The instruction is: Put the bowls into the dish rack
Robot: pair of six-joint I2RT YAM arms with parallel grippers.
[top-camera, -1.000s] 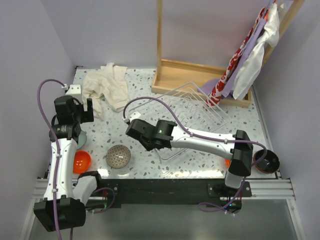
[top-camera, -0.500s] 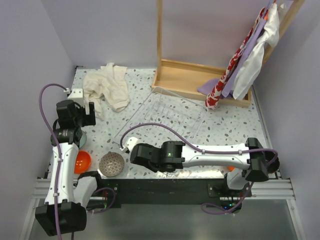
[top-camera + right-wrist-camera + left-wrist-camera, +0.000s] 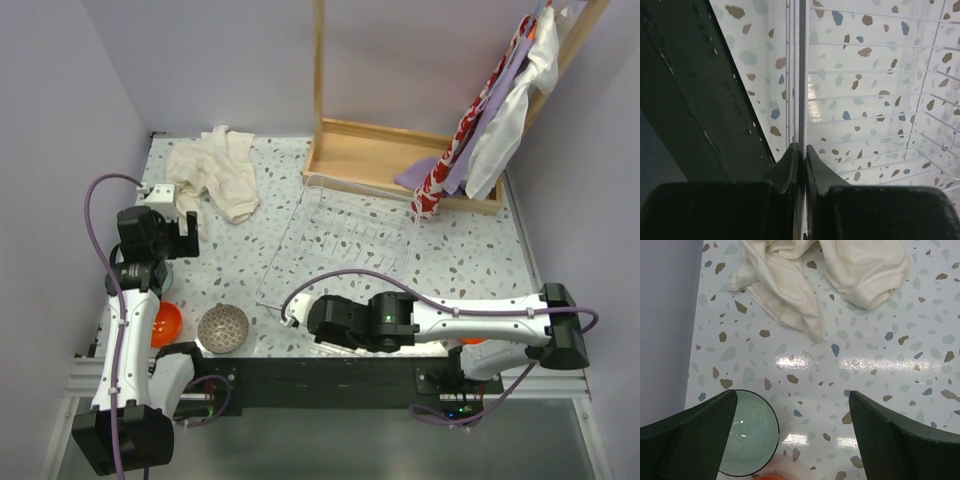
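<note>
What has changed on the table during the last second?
The right gripper, shut on an edge bar of the dish rack, dragged it towards the near edge, where it is now held up at a tilt. The grey-speckled bowl shifted slightly near-left. The left gripper, orange bowl and cloth hardly moved.

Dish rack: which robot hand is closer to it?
Right. The right gripper is pinched shut on a bar at the near edge of the dish rack. The left gripper hangs open off to the rack's left, above a pale green bowl.
</note>
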